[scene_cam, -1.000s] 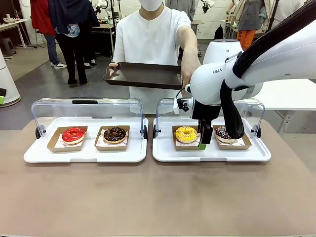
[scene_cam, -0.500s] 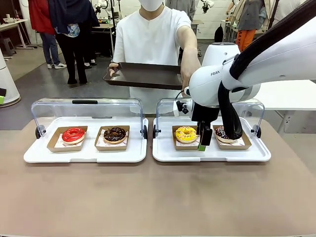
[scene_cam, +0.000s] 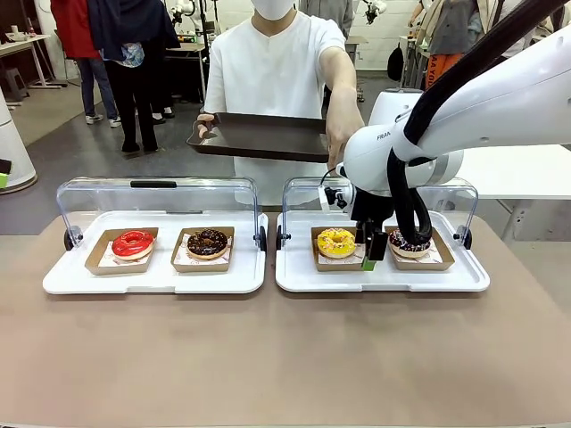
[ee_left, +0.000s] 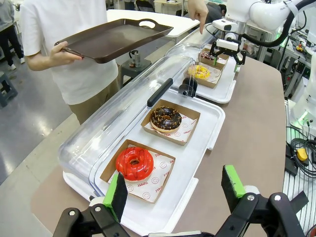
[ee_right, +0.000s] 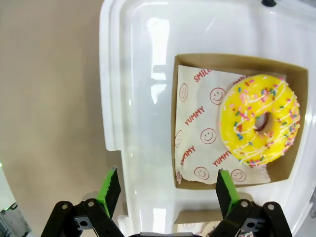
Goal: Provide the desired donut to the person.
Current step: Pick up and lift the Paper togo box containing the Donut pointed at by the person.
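Observation:
The person (scene_cam: pixel 275 67) in the white shirt holds a dark tray (scene_cam: pixel 259 135) in one hand and points the other hand (scene_cam: pixel 343 143) down at the right display tray. My right gripper (scene_cam: pixel 369 251) (ee_right: pixel 167 186) hangs open over that tray, fingers down. It is beside the yellow sprinkled donut (scene_cam: pixel 336 242) (ee_right: pixel 260 127) and its cardboard box (ee_right: pixel 183 64), with nothing between the pads. A dark sprinkled donut (scene_cam: pixel 410 242) lies just right of it. My left gripper (ee_left: pixel 175 190) is open off to the left of the left tray, short of the red donut (ee_left: pixel 134 163).
The left white tray (scene_cam: pixel 156 279) holds the red donut (scene_cam: pixel 133 242) and a chocolate donut (scene_cam: pixel 207 242), each in a box. Clear lids (scene_cam: pixel 159 198) stand open behind both trays. Bare brown table (scene_cam: pixel 285 357) lies in front. Bystanders stand far behind.
My right arm's wrist has shifted slightly farther and lower over the right tray; its gripper stays next to the yellow donut. The person's pointing hand and tray hold still.

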Robot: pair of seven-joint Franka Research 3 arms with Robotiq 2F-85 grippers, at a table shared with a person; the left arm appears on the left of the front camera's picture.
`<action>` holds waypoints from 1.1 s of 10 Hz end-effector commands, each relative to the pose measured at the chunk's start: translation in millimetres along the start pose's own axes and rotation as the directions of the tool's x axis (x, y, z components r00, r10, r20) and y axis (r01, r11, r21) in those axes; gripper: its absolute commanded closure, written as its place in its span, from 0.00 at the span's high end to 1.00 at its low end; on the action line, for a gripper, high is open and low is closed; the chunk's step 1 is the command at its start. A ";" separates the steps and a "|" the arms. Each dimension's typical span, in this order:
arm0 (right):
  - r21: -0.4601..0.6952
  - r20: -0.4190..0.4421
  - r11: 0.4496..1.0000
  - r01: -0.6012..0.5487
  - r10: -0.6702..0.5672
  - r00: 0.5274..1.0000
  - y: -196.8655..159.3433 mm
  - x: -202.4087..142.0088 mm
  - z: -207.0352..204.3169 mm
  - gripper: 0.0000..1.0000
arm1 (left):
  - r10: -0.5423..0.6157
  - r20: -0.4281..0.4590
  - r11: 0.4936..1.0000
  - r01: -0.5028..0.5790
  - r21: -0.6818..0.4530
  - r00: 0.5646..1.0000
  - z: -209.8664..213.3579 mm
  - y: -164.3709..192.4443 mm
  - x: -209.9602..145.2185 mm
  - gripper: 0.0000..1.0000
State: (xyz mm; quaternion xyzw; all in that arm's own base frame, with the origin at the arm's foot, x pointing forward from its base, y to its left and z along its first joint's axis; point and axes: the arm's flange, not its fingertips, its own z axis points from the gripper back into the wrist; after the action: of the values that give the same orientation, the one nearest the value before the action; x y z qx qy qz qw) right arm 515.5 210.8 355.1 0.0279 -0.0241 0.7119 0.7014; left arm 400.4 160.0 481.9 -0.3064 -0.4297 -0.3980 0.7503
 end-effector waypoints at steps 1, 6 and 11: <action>0.005 0.010 1.000 0.007 -0.007 1.000 -12.2 1.2 -12.9 1.00 | -0.001 0.014 1.000 0.001 -0.003 1.000 0.0 -0.6 0.2 1.00; 0.005 -0.027 0.998 0.056 -0.056 0.998 -20.7 3.1 -30.9 1.00 | -0.001 0.014 1.000 0.001 -0.003 1.000 0.0 -0.6 0.2 1.00; 0.007 -0.052 0.996 0.094 -0.093 0.994 -27.6 -0.2 -41.0 1.00 | -0.001 0.014 1.000 0.001 -0.003 1.000 0.0 -0.6 0.2 1.00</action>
State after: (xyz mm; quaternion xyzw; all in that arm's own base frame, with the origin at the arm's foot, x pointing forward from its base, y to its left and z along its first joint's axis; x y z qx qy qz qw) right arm 528.0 216.3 332.2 0.0231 -0.0115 0.6870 0.7262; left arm 400.4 160.0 481.9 -0.3065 -0.4297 -0.3980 0.7503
